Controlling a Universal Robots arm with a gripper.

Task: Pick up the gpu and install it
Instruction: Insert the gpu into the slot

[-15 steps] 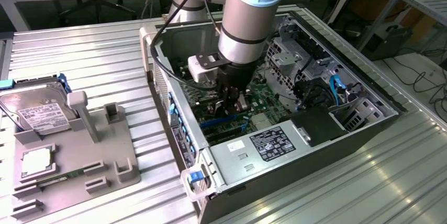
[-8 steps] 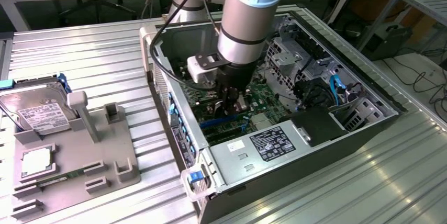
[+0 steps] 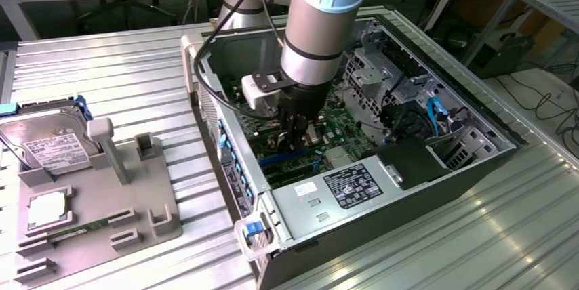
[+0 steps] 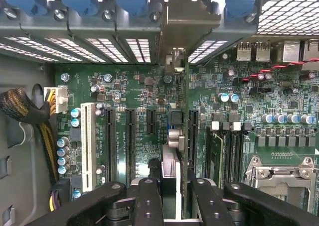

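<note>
While the gripper [image 4: 169,196] stands deep inside the open computer case [image 3: 470,168], at the centre of the exterior view, you are in the install step, not the pick-up: its jaws are closed on the gpu [image 4: 175,136], which you see edge-on in the wrist view as a thin upright card running up the middle of the frame, its metal bracket [image 4: 175,42] meeting the slotted rear wall at the top. The card sits over the motherboard [image 4: 279,96], among the long dark expansion slots. I judge it to be at or just above its slot; whether it is seated I cannot tell. What this calls for is keeping the card square to the slot and the bracket in line with its opening. Counted: one gpu, one gripper, one case, one white slot [image 4: 88,146], and at the exterior view's left one hard drive [image 3: 50,144] on one grey fixture tray [image 3: 135,209].
</note>
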